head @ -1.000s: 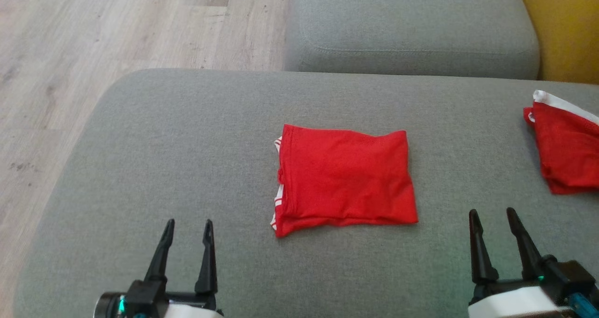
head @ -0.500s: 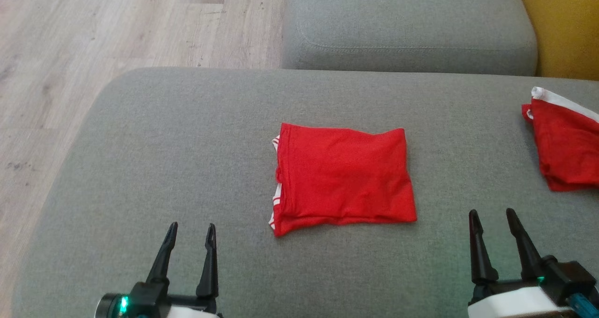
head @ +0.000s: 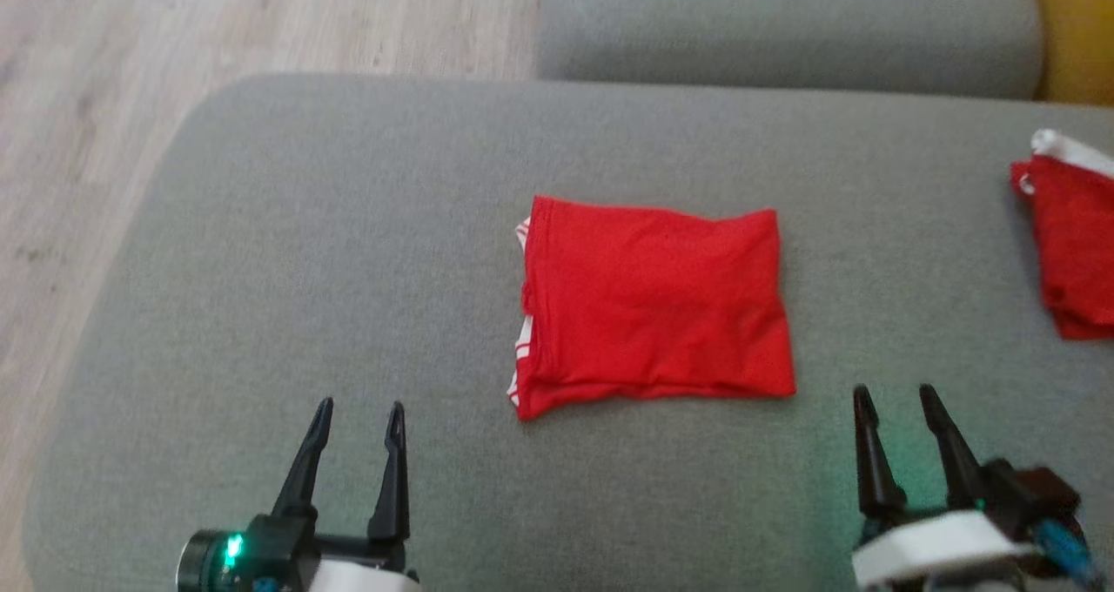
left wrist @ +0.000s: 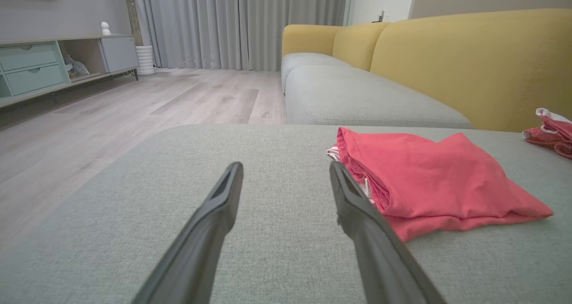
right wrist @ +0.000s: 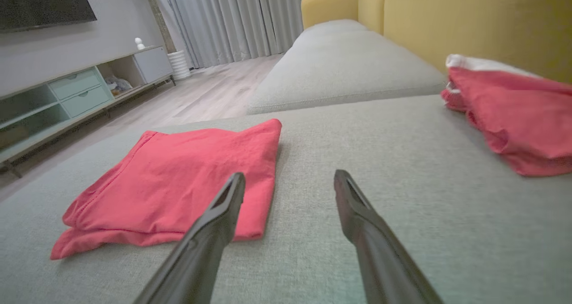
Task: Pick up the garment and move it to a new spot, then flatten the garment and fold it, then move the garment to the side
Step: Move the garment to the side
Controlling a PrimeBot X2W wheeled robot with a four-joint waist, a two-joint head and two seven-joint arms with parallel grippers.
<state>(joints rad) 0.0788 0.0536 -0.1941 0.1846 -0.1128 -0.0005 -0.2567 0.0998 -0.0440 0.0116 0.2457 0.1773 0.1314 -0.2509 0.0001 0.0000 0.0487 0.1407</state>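
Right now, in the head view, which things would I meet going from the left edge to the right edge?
wooden floor → left gripper → folded red garment → right gripper → second red garment, cut by the right edge

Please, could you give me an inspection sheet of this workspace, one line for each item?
Surface: grey cushion, bare around the garment.
Job's things: red garment, folded, lying flat mid-cushion, apart from both grippers.
Clutter: second red garment with white trim, at the cushion's right edge.
Grippers: left gripper and right gripper open, holding nothing.
Cables: blue ones at the grippers' bases.
Surroundings: wooden floor, yellow sofa back, curtains.
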